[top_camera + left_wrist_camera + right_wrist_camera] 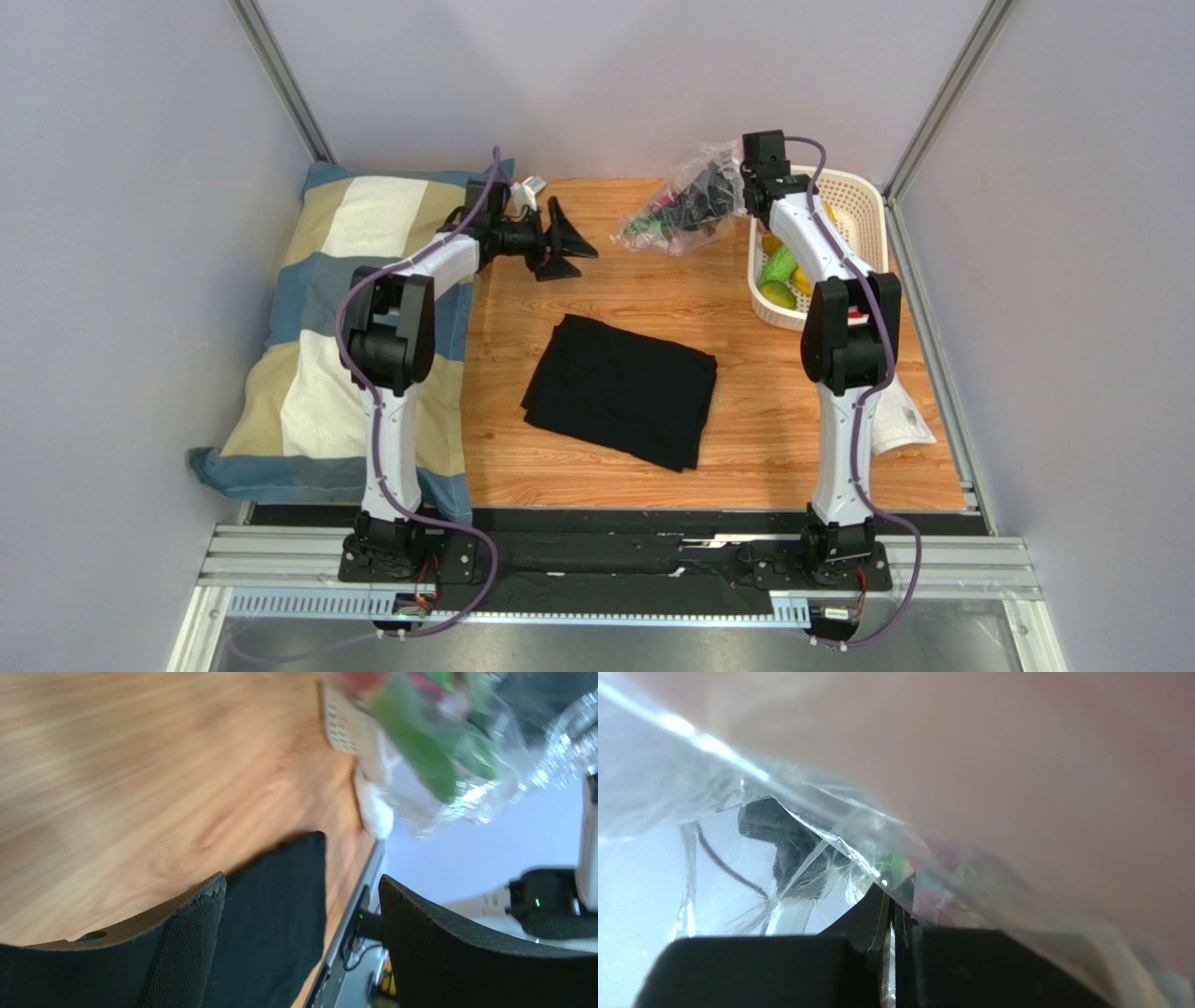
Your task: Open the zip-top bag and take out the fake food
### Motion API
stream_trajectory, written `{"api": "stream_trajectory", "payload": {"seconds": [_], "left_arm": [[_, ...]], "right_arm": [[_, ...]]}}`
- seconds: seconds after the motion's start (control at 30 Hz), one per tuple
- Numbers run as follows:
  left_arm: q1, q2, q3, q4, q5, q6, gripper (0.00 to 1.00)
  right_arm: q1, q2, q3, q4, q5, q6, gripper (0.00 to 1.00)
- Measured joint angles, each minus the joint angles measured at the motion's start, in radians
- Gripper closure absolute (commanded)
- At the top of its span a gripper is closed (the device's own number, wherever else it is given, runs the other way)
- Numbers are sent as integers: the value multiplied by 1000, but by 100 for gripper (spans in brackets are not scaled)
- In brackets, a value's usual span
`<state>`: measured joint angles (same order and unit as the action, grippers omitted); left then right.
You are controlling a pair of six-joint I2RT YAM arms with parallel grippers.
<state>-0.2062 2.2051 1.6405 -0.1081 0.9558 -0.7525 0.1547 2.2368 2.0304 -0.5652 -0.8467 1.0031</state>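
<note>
While the right end effector [892, 910] pinches the clear, crinkly zip-top plastic bag [671, 210] aloft above the far side of the wooden desk [786, 420], beside the white perforated plastic basket [867, 196], the left end effector [565, 241] gapes empty. Inside it sits green and red plastic fake food [421, 749], so emptying looks unfinished.
</note>
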Motion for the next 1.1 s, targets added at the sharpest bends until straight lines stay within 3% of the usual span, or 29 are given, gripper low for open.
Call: {"api": "stream_trajectory", "payload": {"seconds": [0.33, 0.53, 0.67, 0.7, 0.77, 0.8, 0.83, 0.9, 1.1], "left_arm": [[-123, 0, 71, 219, 174, -84, 11], [-106, 26, 139, 232, 182, -107, 23], [-98, 38, 171, 167, 156, -81, 45], [-97, 40, 176, 151, 151, -70, 60], [-96, 42, 183, 115, 139, -52, 75], [-94, 42, 187, 92, 136, -39, 89], [-91, 42, 188, 72, 133, -24, 95], [-84, 42, 189, 35, 115, 3, 100], [-56, 40, 172, -15, 98, 66, 100]], "right_arm": [[7, 0, 8, 1, -40, 2, 100], [19, 0, 5, 8, -59, 3, 100], [33, 0, 1, 18, -69, 7, 100], [35, 0, 1, 21, -70, 9, 100], [39, 0, -1, 27, -71, 11, 100], [40, 0, -1, 28, -69, 11, 100], [40, 0, -2, 31, -68, 11, 100], [39, 0, -2, 32, -68, 12, 100], [29, -2, -3, 31, -69, 13, 100]]}}
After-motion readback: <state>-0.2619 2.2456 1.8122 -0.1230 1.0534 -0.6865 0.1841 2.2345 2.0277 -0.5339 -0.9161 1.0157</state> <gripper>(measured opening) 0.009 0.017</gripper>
